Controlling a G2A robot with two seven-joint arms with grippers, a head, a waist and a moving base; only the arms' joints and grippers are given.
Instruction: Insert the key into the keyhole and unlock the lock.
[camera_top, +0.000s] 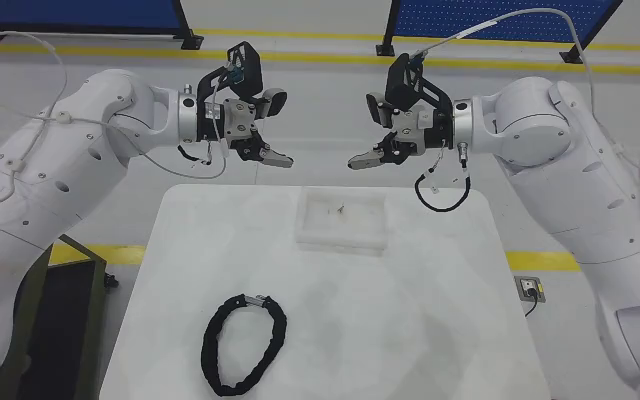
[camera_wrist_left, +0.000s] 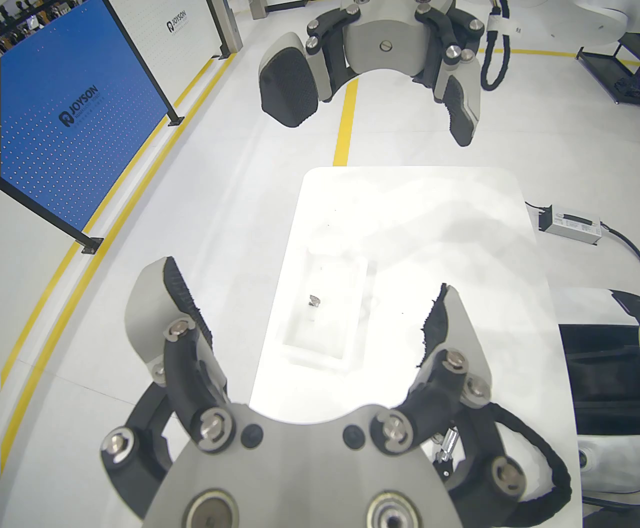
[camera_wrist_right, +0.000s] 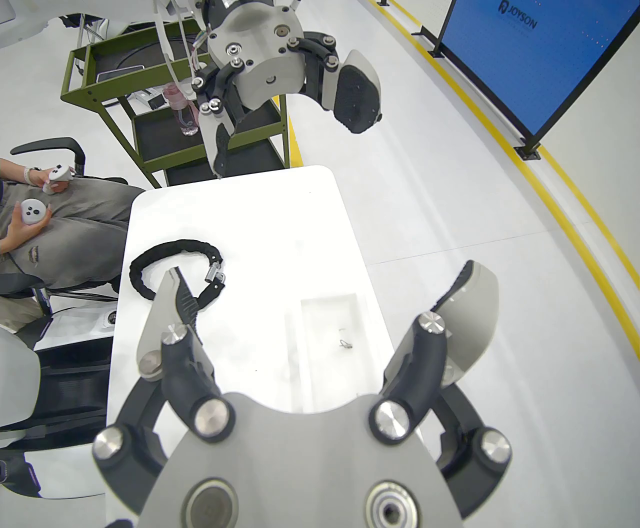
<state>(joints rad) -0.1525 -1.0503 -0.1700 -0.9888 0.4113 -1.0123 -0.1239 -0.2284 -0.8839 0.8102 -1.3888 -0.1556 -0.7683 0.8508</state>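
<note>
Well apart, key (camera_top: 341, 209) and chain lock (camera_top: 211, 345).

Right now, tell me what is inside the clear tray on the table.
One small metal key lies inside the clear tray, near its middle; nothing else shows there. Nothing covers the tray, so only the spot beneath the key is hidden.

The desk (camera_top: 420, 330) has a white top with rounded corners. Two items lie directly on it. A clear, shallow, rectangular tray (camera_top: 300, 225) sits at the far edge, about midway across, and a small key (camera_top: 341, 209) lies inside it. A black sleeved lock (camera_top: 209, 348), curled into a loop, lies flat on the near part of the desk toward the robot's left, well apart from the tray. Its metal end is on the side of the loop nearest the tray.
</note>
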